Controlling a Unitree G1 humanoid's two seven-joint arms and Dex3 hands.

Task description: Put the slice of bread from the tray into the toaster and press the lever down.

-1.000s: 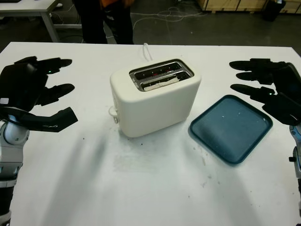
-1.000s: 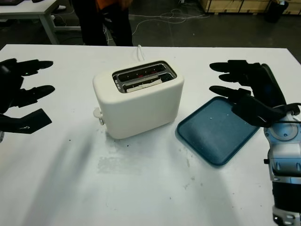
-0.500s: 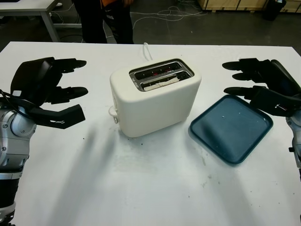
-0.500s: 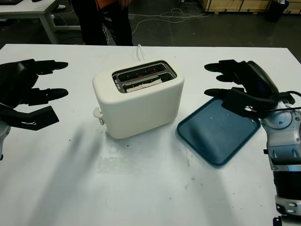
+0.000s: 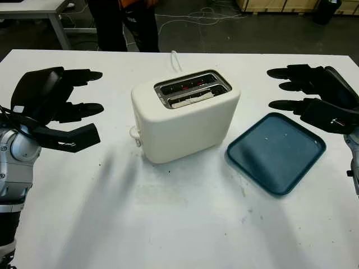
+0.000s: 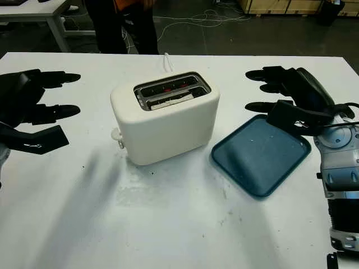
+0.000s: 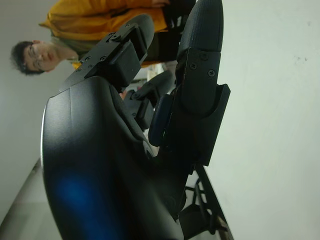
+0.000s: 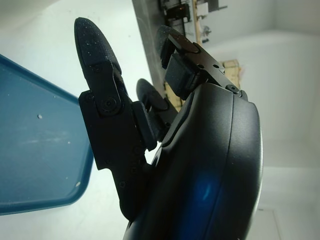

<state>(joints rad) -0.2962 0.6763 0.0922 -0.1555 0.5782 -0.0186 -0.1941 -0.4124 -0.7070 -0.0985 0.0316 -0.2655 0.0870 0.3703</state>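
From the left eye view, the left hand (image 5: 53,109) hovers open above the white table (image 5: 168,224) at the left side, holding nothing, its fingers pointing right toward the toaster (image 5: 185,115) and well apart from it. The right hand (image 5: 317,103) is likewise open and holds nothing; it hangs over the far right corner of the blue tray (image 5: 276,152), fingers pointing left. The cream toaster stands in the middle of the table with the slice of bread (image 5: 190,98) down in its nearer slot, and its lever (image 5: 134,134) sticks out at the left end, low on the body.

From the right eye view, the tray (image 6: 261,155) lies just right of the toaster (image 6: 165,115), near it but not touching. A white cable (image 6: 166,59) runs from the toaster's far side.

In the left wrist view, the left hand's black fingers (image 7: 200,80) extend over the white table, touching nothing. A person in an orange top (image 7: 100,20) stands beyond the table.

In the right wrist view, the right hand's fingers (image 8: 100,90) reach out above the edge of the tray (image 8: 35,150), clear of it.
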